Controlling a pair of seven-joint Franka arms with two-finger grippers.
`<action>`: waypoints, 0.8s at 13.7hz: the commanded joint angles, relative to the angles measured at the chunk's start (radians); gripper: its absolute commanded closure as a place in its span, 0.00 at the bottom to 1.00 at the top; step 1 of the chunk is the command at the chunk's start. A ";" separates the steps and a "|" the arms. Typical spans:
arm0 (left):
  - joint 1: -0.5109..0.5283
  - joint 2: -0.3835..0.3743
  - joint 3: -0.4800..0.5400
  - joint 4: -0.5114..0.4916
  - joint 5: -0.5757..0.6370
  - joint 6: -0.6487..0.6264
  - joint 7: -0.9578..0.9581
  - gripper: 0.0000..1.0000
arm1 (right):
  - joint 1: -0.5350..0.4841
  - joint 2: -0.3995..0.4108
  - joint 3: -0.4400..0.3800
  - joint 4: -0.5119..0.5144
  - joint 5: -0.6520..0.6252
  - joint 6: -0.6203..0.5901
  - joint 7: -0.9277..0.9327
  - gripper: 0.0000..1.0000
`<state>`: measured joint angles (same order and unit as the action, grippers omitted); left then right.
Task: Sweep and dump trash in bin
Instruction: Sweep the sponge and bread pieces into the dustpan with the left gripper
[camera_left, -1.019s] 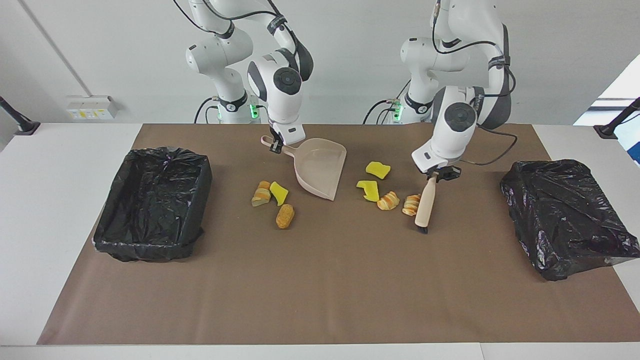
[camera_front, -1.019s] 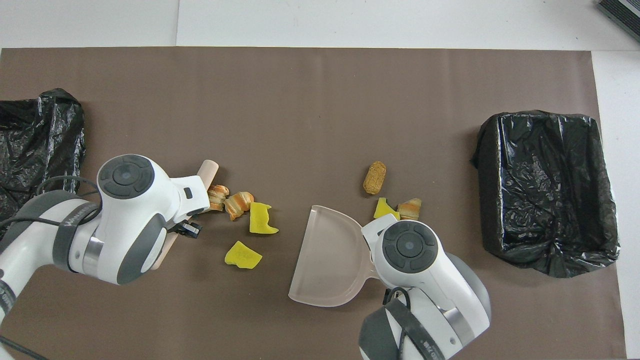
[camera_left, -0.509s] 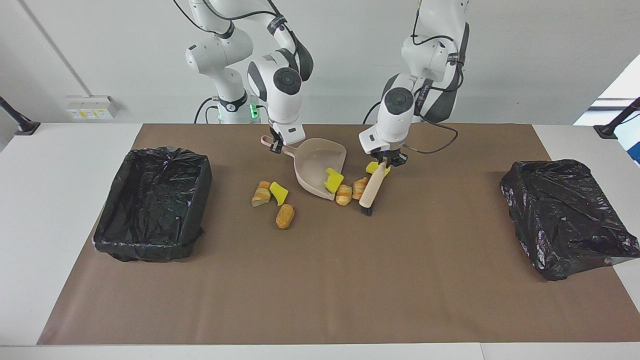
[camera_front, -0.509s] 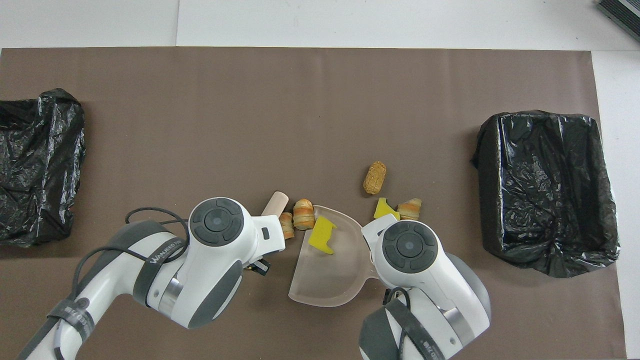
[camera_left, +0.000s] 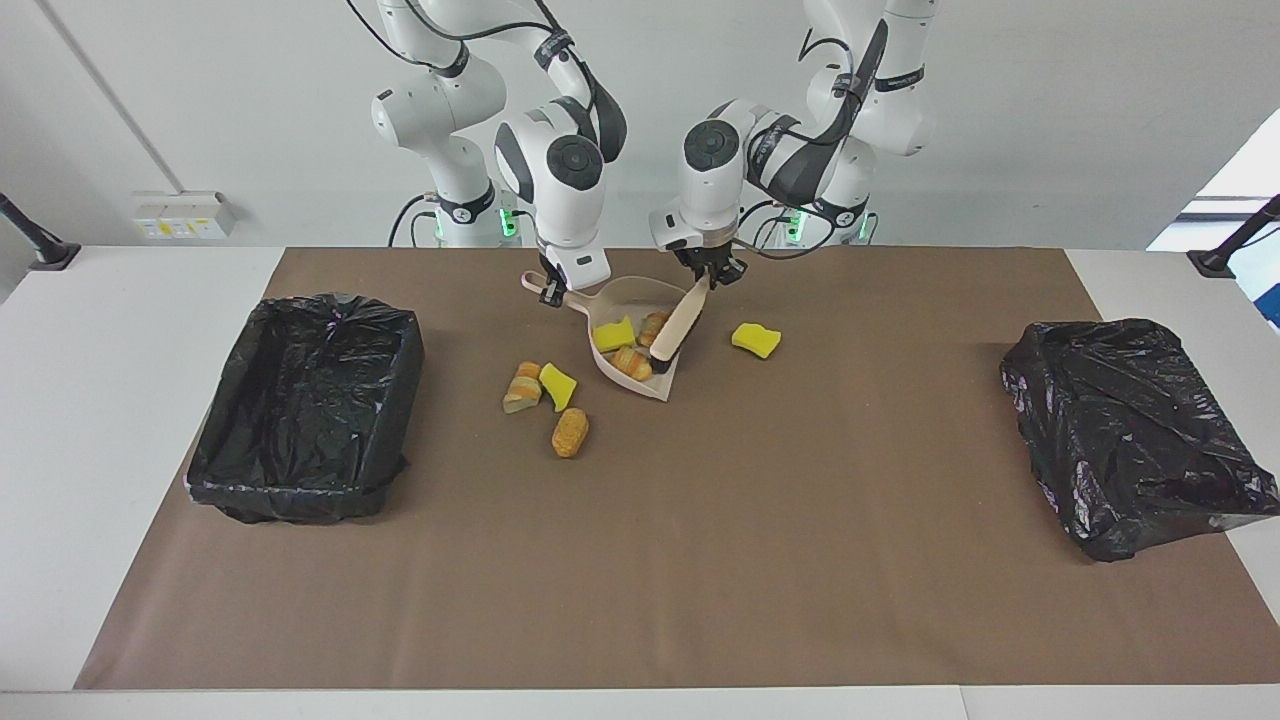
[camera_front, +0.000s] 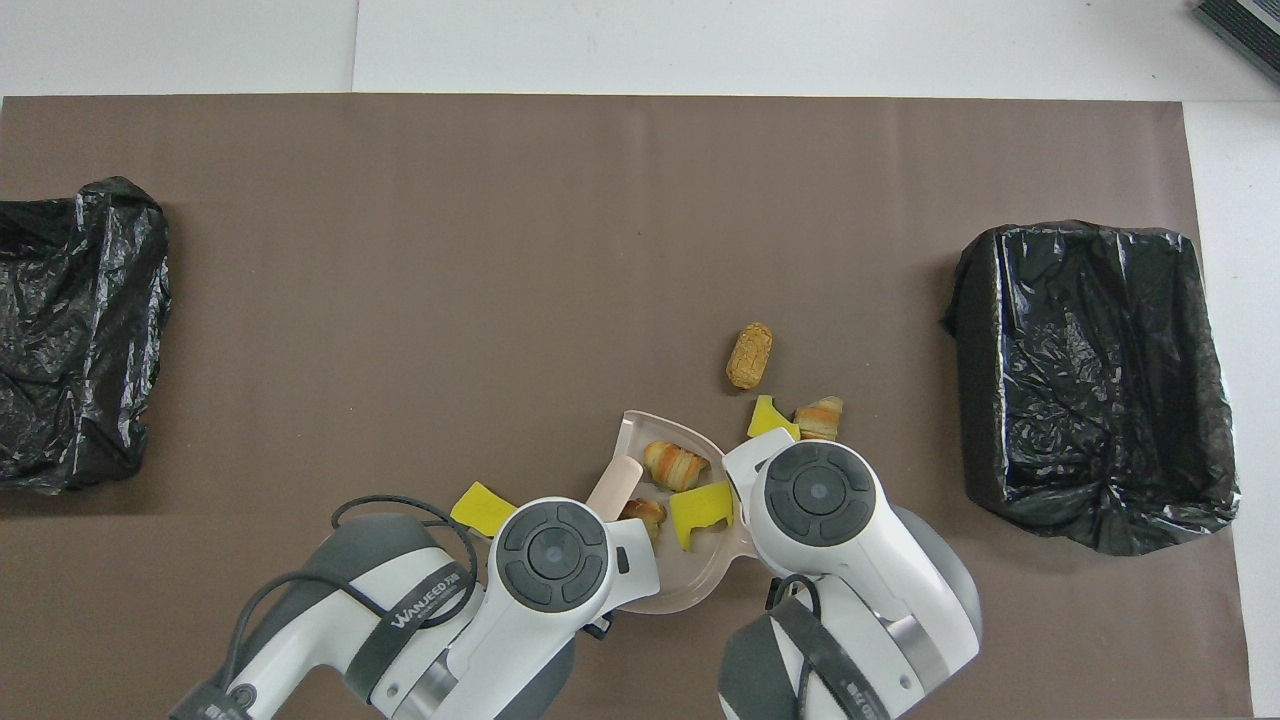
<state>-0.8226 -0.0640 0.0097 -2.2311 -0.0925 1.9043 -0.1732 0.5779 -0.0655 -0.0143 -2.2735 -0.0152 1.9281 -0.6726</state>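
Now the left gripper (camera_left: 707, 277) is clamped on the top of the brush (camera_left: 677, 327), whose handle slants down into the dustpan (camera_left: 650, 383) with its bristles at the pan's open lip. Just beside it, the right gripper (camera_left: 553, 290) is closed on the dustpan's handle, at the end nearer the robots. Three pieces of the trash lie in the pan against the brush: a yellow sponge chunk (camera_left: 613, 334) and two croissant bits (camera_left: 632, 361). One more sponge piece (camera_left: 755, 340) lies on the brown mat (camera_left: 700, 560) toward the left arm's end. Three pieces (camera_left: 545, 390) lie together on the mat toward the right arm's end, between the pan and the open bin (camera_left: 305, 408). A second black-bagged bin (camera_left: 1130, 430) sits at the left arm's end.
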 joint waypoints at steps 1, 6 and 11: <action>0.003 -0.106 0.029 -0.010 -0.013 -0.117 -0.119 1.00 | 0.003 -0.019 -0.001 -0.014 -0.012 0.006 0.021 1.00; 0.063 -0.218 0.027 -0.158 -0.012 -0.169 -0.537 1.00 | -0.001 -0.013 -0.003 -0.011 -0.072 0.018 -0.121 1.00; 0.184 -0.277 0.027 -0.288 0.040 -0.108 -0.557 1.00 | -0.001 -0.013 -0.001 -0.012 -0.074 0.025 -0.071 1.00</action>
<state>-0.6503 -0.2881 0.0459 -2.4602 -0.0706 1.7400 -0.7047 0.5783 -0.0655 -0.0148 -2.2735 -0.0669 1.9333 -0.7541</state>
